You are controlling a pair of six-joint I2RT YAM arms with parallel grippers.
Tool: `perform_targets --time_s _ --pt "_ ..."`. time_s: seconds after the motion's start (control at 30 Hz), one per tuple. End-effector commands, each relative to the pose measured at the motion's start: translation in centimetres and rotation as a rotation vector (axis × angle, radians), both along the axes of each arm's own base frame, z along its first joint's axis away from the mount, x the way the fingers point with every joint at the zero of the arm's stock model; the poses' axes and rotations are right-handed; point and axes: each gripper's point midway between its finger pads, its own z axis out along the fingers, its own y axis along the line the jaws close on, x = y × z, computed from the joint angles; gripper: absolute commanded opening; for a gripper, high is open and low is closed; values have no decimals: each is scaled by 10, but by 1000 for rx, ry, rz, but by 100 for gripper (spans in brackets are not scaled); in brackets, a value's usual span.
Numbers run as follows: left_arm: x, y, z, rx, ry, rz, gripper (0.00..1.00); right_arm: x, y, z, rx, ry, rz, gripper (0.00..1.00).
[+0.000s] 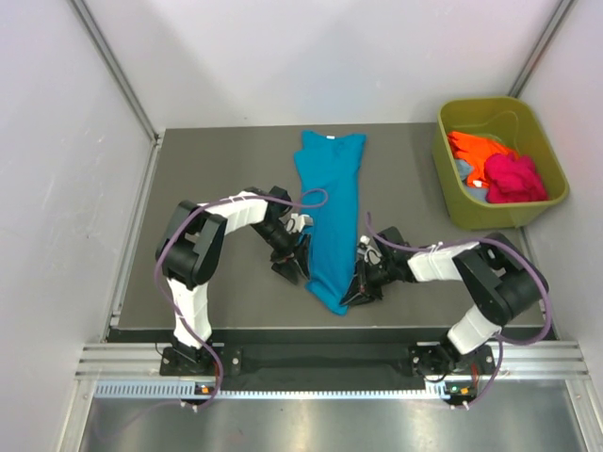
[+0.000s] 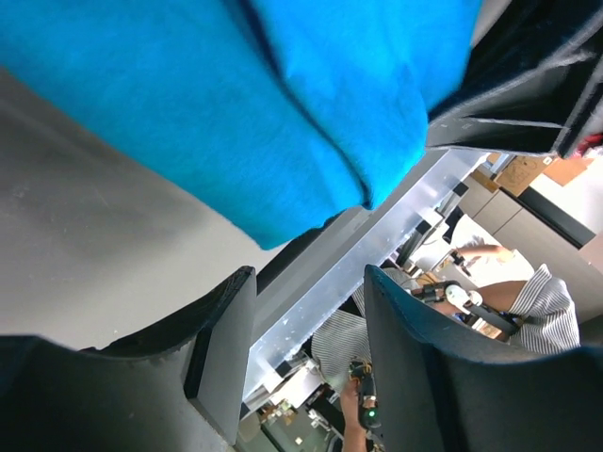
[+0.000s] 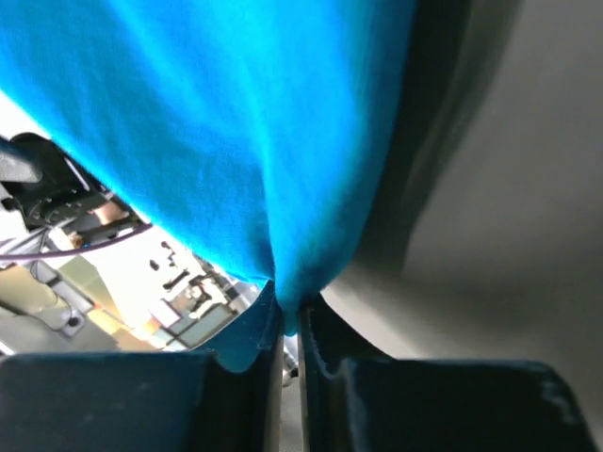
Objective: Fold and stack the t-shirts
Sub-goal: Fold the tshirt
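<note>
At the middle of the dark grey table (image 1: 226, 169), the soft teal-blue cloth t-shirt (image 1: 330, 202) lies in a long narrow strip, its near corner clenched in my right gripper (image 3: 290, 315) while my left gripper (image 2: 309, 282) gapes empty beside the opposite edge. For a clean fold, I judge, the left should seize its corner before both lift level.

One t-shirt (image 1: 330, 207) lies lengthwise on the table (image 1: 226, 160); the tub (image 1: 448, 179), far right, seemingly holds other shirts (image 1: 513, 177).

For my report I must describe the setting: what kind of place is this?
Probably a robotics lab test cell: white panels enclose the dark table, and the left wrist view shows a person in a striped shirt beyond its edge.
</note>
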Motion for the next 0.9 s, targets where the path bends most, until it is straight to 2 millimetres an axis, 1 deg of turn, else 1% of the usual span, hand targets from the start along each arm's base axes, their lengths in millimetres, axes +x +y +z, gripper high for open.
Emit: perform_targets --time_s 0.0,0.03,0.07,0.1,0.13,0.17,0.23,0.3,0.37,0.43,0.6,0.87 --pt "1 -1 15 -25 -55 6 54 6 -2 20 14 -90 33 3" --pt "1 -2 14 -27 -60 11 54 7 -8 20 8 -87 13 1" --pt "-1 -2 15 -30 -49 22 54 7 -12 26 14 -104 2 1" --pt "-7 0 13 -30 -33 26 54 6 -18 25 -1 -103 -7 1" --pt "-7 -3 12 -39 -31 32 54 8 -24 26 -4 -111 -27 1" --pt "-12 -2 9 -33 -17 34 54 8 -27 25 -11 -112 -36 1" --pt "-14 -6 8 -35 -14 24 54 11 -32 23 -18 -117 -57 1" --pt "-17 -12 4 -32 -6 4 54 14 -34 22 -23 -120 -69 1" --pt "-12 -16 0 -20 -14 -3 54 17 -35 21 -23 -119 -76 1" --pt "-12 -21 -3 -18 -10 -16 55 19 -34 21 -24 -119 -77 1" --pt "-7 -30 -23 8 -4 -30 56 22 -34 21 -23 -127 -81 1" --pt "0 -27 -39 72 -25 -30 56 23 -39 20 -29 -135 -103 1"
